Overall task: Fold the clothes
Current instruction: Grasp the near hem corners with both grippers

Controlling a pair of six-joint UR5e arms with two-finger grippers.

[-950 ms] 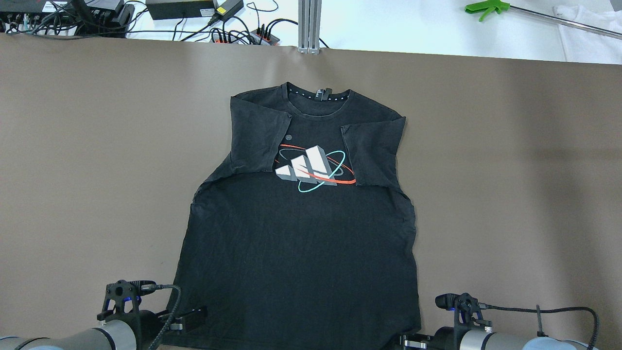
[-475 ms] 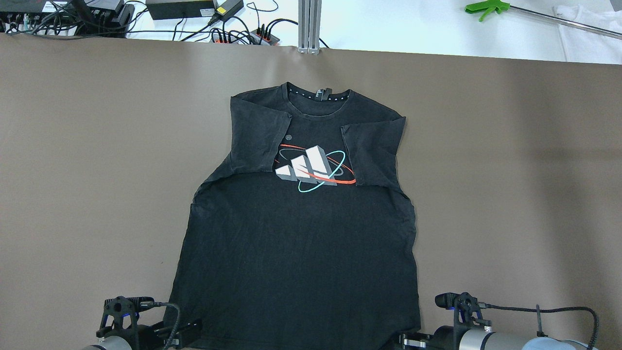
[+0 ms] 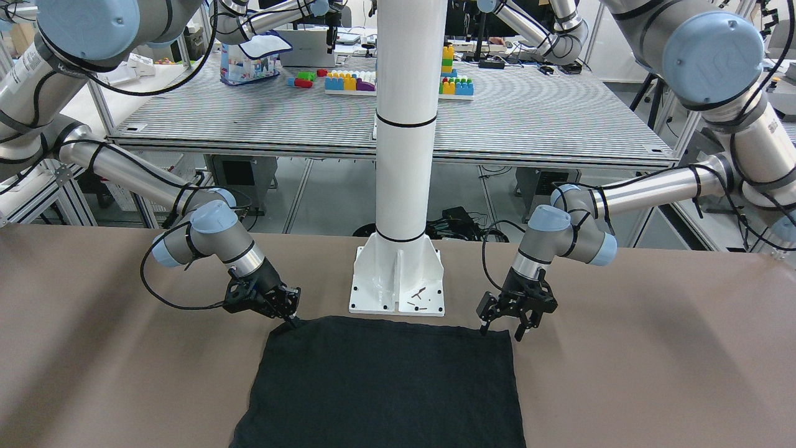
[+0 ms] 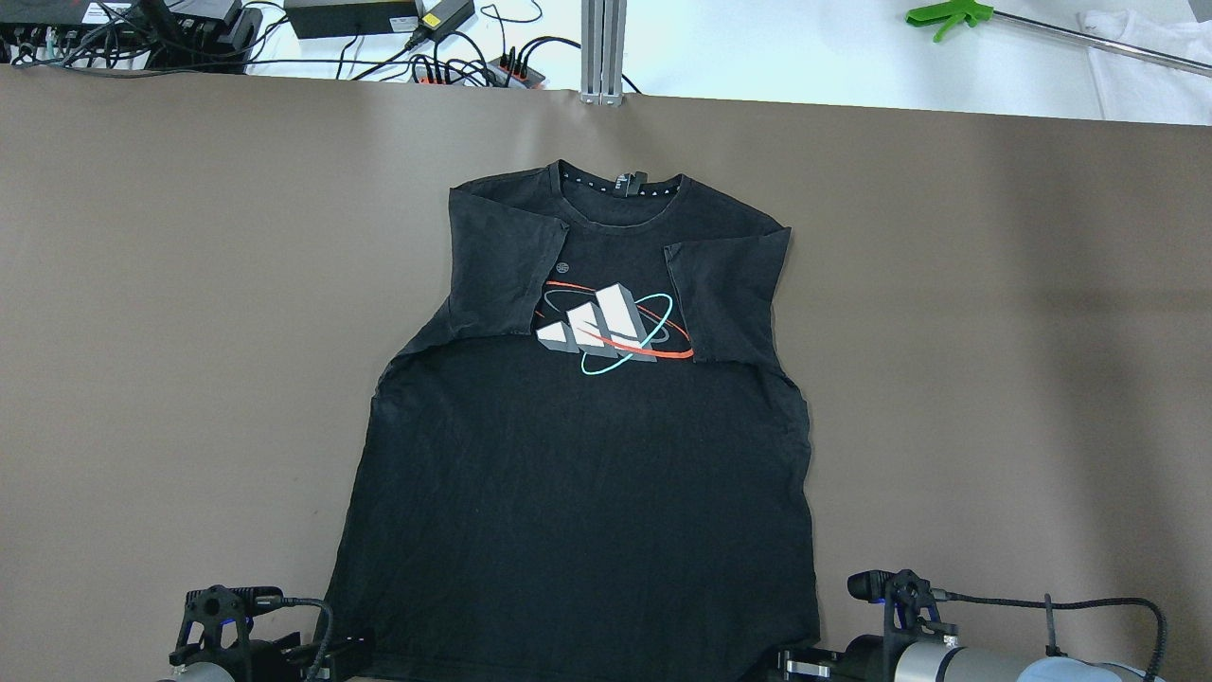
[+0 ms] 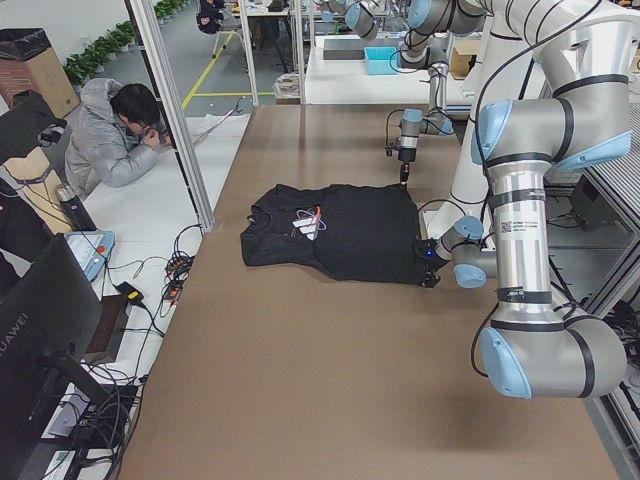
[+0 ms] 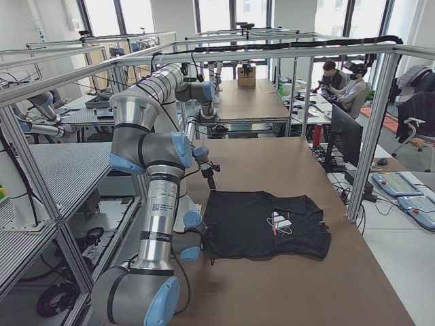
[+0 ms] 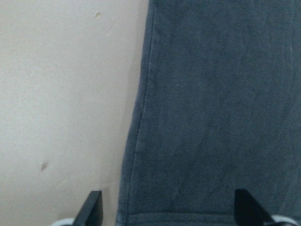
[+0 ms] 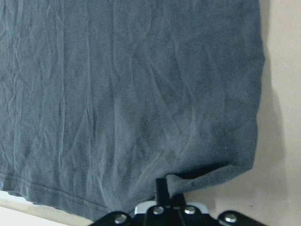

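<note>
Pinching a hem corner of the black T-shirt (image 4: 587,493) with our right pincer (image 3: 290,318), we are holding our left pincer (image 3: 501,331) spread over the other corner on the counter (image 4: 189,332).

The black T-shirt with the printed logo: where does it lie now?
In the overhead view the black short-sleeved T-shirt lies flat at mid-table on the brown table cover, collar away from the robot, near hem between both arms' jaws.

site: robotics lab | structure: rows of aluminium-frame cells (image 6: 285,49) | machines: grey-and-blue robot arms (image 3: 647,188) around a white pillar (image 3: 404,124), more at neighbouring benches | staff: seated operator (image 5: 115,150) beside monitor (image 5: 45,310) | clutter: power supplies with cables (image 4: 350,17), toy bricks (image 3: 348,81)
</note>
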